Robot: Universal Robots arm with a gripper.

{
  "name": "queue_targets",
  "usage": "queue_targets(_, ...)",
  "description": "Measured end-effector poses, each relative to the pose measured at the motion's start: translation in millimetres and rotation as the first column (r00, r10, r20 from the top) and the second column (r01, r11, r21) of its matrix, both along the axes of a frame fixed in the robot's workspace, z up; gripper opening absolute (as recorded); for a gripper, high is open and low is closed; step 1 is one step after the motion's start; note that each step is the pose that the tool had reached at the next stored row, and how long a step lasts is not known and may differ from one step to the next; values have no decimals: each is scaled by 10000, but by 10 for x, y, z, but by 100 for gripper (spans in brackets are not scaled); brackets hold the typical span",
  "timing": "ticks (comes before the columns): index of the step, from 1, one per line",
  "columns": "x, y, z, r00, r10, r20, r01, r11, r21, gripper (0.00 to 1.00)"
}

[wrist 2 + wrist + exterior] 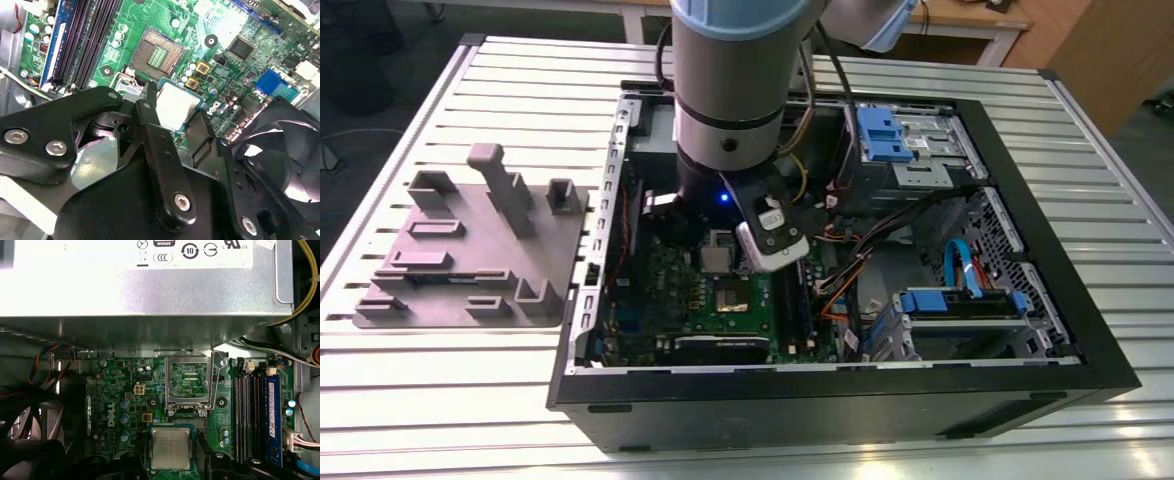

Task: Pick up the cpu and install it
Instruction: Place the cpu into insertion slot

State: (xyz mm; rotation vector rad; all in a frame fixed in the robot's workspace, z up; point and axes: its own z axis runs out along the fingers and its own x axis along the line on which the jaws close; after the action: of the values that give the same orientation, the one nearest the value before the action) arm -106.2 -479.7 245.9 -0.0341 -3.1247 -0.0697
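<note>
**Item: cpu** (pixel 171 449). Small flat square chip with a silvery-grey metal lid and a thin green border.

**Location:** held just beside the CPU socket (pixel 189 380), apart from it and not seated. The socket lies between the chip and the power supply (pixel 150 290).

**Holder: gripper** (pixel 171 462). It is closed on the chip, with black fingers (pixel 149 117) pressing two opposite edges. This shows in both wrist views.

**First wrist view:** looks straight down on the socket with its metal frame and wire lever. The memory slots (pixel 247 410) run alongside the socket on the green motherboard (pixel 125 390).

**Second wrist view:** slanted look past the gripper's black linkage and screw heads. The socket's contact field is bare. A black fan (pixel 280 145) sits farther from the socket than the chip does.

**Exterior view:** the arm (pixel 734 90) drops steeply into the open computer case (pixel 854 400), its wrist over the motherboard. A grey fixture plate (pixel 467 250) lies well apart from the socket, outside the case at the exterior view's left, on the slatted table (pixel 454 400).
</note>
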Motion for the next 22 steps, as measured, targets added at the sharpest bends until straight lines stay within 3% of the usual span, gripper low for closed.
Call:
queue_targets(1,0,0,1,10000,0,-1,0,10000,0,47)
queue_targets(2,0,0,74,10000,0,0,0,10000,0,47)
queue_targets(22,1,0,104,10000,1,0,-1,10000,0,47)
